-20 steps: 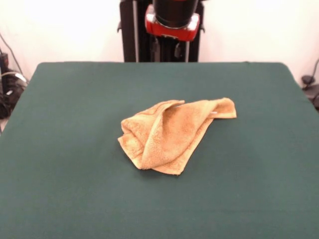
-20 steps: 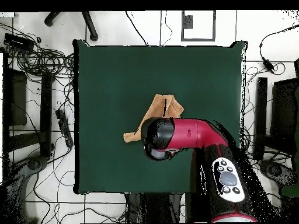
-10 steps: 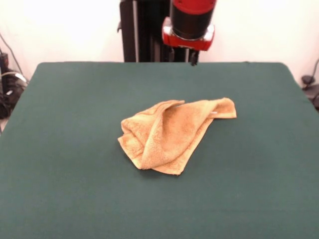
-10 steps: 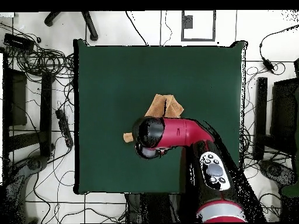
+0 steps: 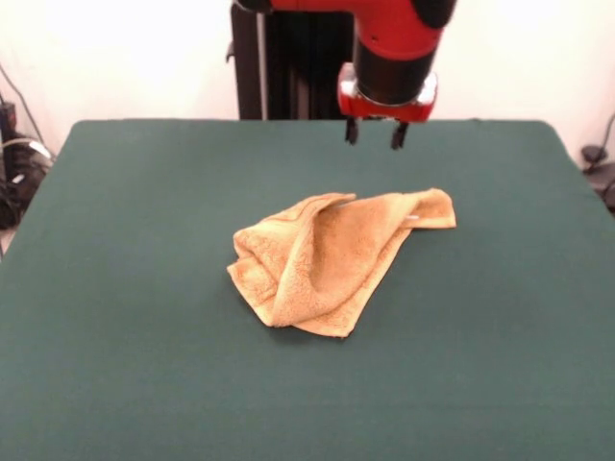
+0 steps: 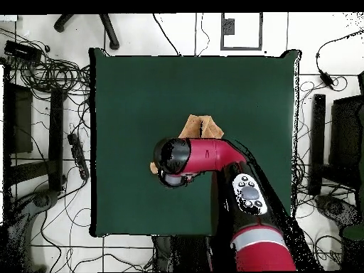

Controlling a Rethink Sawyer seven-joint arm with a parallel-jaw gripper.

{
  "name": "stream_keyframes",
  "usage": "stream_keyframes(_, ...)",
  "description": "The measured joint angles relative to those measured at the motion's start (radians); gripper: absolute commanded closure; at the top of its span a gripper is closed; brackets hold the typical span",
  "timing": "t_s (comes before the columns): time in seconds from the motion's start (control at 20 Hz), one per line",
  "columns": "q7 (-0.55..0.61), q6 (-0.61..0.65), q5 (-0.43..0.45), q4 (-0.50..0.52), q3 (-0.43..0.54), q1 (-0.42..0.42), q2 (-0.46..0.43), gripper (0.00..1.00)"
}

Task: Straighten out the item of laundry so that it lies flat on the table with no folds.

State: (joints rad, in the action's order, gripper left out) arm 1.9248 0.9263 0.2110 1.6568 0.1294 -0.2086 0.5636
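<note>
The golden-orange towel [image 5: 327, 257] lies crumpled and folded over itself near the middle of the dark green table [image 5: 125, 365]. A small white label shows near its right corner. My gripper [image 5: 373, 133] hangs open and empty above the table, behind the towel's right end and well clear of it. In the overhead view the red arm covers most of the towel [image 6: 199, 128], and only its far part and a corner at the left show. The gripper itself is hidden there under the arm's head.
The robot's black pedestal [image 5: 288, 58] stands behind the table's far edge. Cables and dark equipment [image 6: 43, 106] lie on the floor round the table.
The arm has swung to the right in the front view and come lower, so the gripper's two fingers now show. The towel has not moved.
</note>
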Motion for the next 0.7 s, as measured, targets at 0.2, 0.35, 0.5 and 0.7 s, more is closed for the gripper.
stream_keyframes(0.2,0.0,0.0,0.0,-0.03,0.008,0.013,-0.015,0.0)
stream_keyframes(0.35,0.0,0.0,0.0,-0.06,0.015,0.024,-0.025,0.0)
stream_keyframes(0.5,0.0,0.0,0.0,-0.087,0.019,0.033,-0.027,0.0)
stream_keyframes(0.7,0.0,0.0,0.0,-0.125,0.029,0.037,-0.028,0.0)
